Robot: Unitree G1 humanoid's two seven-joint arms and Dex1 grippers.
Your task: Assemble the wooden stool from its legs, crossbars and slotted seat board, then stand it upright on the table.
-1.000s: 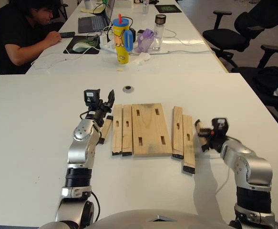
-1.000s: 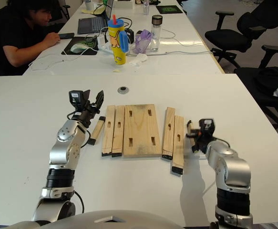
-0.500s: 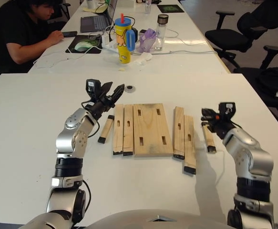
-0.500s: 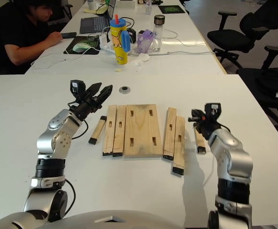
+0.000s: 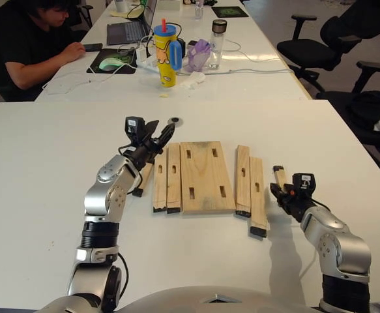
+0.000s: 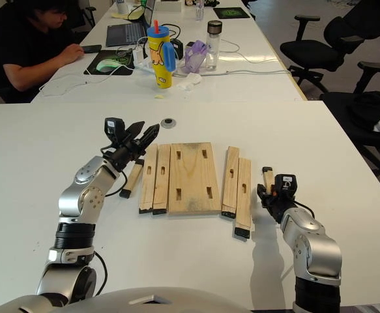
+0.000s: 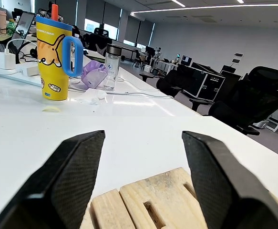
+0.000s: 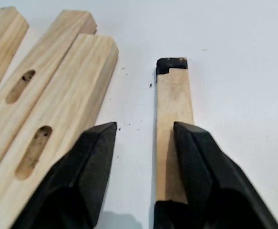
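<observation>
- Currently my left gripper (image 5: 163,129) hangs with jaws apart over the far end of the left legs (image 5: 174,182).
- My right gripper (image 8: 143,138), jaws apart, has its right finger over the right crossbar (image 8: 174,114); I can't tell whether they touch.
- The slotted seat board (image 5: 206,176) lies flat mid-table.

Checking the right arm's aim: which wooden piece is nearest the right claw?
The short black-tipped crossbar lying alone right of the two slotted legs; the open right claw is at its near end.

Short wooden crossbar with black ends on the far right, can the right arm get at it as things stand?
Probably yes: the right gripper is open right at the short wooden crossbar, with nothing lying between them.
</observation>
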